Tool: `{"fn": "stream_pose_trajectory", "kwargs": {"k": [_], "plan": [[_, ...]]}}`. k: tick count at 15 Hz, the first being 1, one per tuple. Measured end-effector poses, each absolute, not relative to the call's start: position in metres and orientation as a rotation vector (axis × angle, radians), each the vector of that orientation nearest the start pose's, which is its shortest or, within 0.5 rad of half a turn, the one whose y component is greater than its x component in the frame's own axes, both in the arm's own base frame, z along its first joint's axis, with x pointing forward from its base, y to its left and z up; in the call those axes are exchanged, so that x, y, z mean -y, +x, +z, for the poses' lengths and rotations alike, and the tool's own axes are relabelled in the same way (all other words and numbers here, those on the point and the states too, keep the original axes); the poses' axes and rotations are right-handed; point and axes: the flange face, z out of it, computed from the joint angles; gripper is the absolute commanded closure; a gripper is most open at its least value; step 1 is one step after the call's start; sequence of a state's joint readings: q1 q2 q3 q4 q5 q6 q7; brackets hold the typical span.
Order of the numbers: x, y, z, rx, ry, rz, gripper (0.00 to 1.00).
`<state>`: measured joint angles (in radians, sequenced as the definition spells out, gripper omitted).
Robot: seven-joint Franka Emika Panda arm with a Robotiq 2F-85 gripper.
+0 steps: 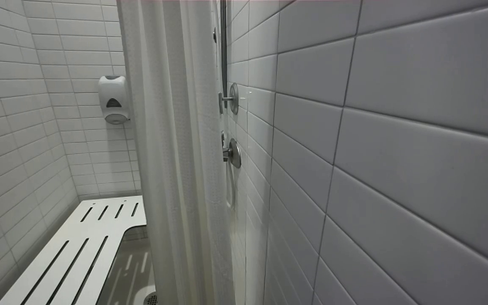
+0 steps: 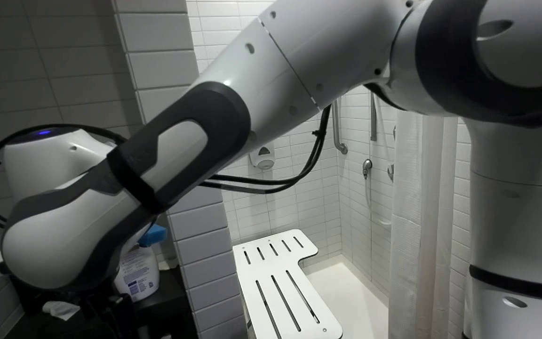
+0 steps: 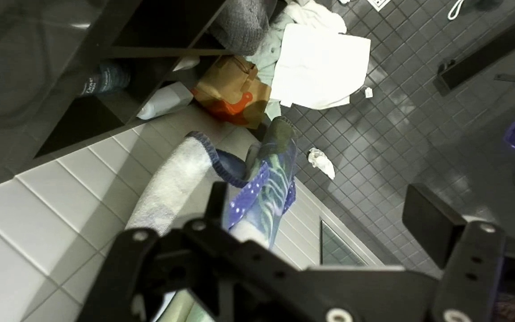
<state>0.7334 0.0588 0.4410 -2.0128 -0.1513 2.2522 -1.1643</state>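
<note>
Our hand (image 3: 324, 214) stands spread wide in the wrist view, its fingers (image 3: 432, 223) well apart, and we see nothing gripped between them. Nearest to it is a blue-green patterned cloth (image 3: 277, 179) with purple dotted trim, just past one finger; we cannot tell whether they touch. Beside that cloth we find a pale fleecy piece (image 3: 168, 183) with a navy edge. Farther off, a crumpled white scrap (image 3: 321, 163) lies on the dark tiled floor (image 3: 396, 134), and a white sheet (image 3: 322, 67) lies just beside a brown bag (image 3: 233, 85). In an exterior view our arm (image 2: 280, 61) slants down, its lower end near a white bottle (image 2: 139, 278) with a blue top, which stands on a black table (image 2: 170, 289). We see a slatted white bench (image 2: 280, 263) and a shower curtain (image 2: 421, 212) in both exterior views.
</note>
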Motion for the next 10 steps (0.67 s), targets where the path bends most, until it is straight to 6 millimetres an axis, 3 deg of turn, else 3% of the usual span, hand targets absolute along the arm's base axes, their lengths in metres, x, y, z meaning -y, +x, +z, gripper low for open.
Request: {"fn": "stream_pose_trajectory", "kwargs": {"k": [10], "plan": [[-0.475,0.221,0.445,-2.778,1.243,0.410,0.00]]}}
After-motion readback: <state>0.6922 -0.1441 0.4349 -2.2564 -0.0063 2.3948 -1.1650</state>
